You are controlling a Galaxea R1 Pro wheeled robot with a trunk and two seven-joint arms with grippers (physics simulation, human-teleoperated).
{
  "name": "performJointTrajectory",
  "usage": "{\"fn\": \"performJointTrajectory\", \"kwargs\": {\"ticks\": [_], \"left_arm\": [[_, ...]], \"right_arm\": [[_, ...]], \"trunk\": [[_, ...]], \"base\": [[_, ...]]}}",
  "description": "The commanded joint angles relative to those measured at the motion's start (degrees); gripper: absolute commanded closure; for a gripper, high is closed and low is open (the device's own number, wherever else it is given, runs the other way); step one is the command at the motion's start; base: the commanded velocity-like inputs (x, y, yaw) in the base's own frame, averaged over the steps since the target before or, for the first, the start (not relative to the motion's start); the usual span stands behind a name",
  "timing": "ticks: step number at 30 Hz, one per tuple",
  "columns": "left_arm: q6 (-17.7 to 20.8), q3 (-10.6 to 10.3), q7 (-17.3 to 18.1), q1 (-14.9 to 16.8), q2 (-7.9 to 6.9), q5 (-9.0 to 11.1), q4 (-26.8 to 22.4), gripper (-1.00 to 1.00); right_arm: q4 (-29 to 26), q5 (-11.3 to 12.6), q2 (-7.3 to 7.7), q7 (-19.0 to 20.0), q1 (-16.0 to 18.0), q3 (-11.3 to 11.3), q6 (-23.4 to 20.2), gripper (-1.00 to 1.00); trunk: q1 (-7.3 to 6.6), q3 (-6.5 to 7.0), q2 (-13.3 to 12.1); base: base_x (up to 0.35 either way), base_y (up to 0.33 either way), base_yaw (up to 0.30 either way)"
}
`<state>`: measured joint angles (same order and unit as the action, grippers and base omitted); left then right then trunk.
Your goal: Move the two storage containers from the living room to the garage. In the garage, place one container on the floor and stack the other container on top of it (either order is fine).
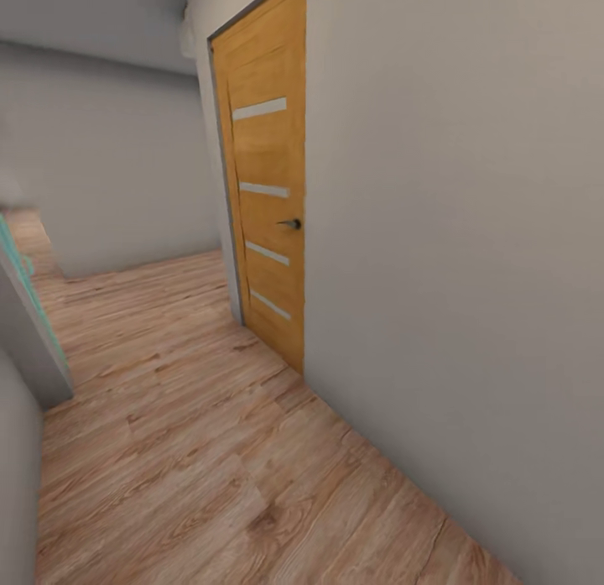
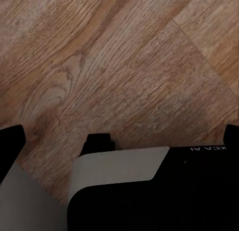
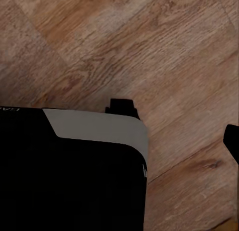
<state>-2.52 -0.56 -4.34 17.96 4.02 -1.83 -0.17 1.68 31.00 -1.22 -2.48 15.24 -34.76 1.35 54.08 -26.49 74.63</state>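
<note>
hallway: closed wooden door (image 1: 267, 207) in grey wall (image 1: 453, 232); wood-plank floor (image 1: 193, 451) runs beside the door. we see no containers near the door; we judge them light, stiff, rim-held. end effector states: we cannot tell.

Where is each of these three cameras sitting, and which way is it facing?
Head view: on the robot's head, facing forward and down a hallway toward a wooden door in a grey wall.
Left wrist view: on the left arm, facing down at the wood-plank floor; dark robot body shows.
Right wrist view: on the right arm, likewise.
Shared: all three see that floor.
</note>
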Motion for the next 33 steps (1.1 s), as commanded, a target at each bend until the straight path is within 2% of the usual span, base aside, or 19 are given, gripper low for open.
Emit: {"fn": "performJointTrajectory", "kwargs": {"ticks": [1, 33], "left_arm": [[-0.2, -0.1, -0.2, 0.1, 0.02, -0.2, 0.1, -1.0], [-0.1, -0.1, -0.2, 0.1, 0.02, -0.2, 0.1, -1.0]], "right_arm": [[0.1, 0.5, -0.04, -0.1, 0.1, -0.5, 0.1, -1.0], [0.1, 0.5, 0.07, -0.1, 0.1, -0.5, 0.1, -1.0]], "trunk": [[0.03, -0.06, 0.0], [0.03, -0.06, 0.0]], "base": [[0.322, 0.0, 0.268], [0.321, 0.0, 0.268]]}}
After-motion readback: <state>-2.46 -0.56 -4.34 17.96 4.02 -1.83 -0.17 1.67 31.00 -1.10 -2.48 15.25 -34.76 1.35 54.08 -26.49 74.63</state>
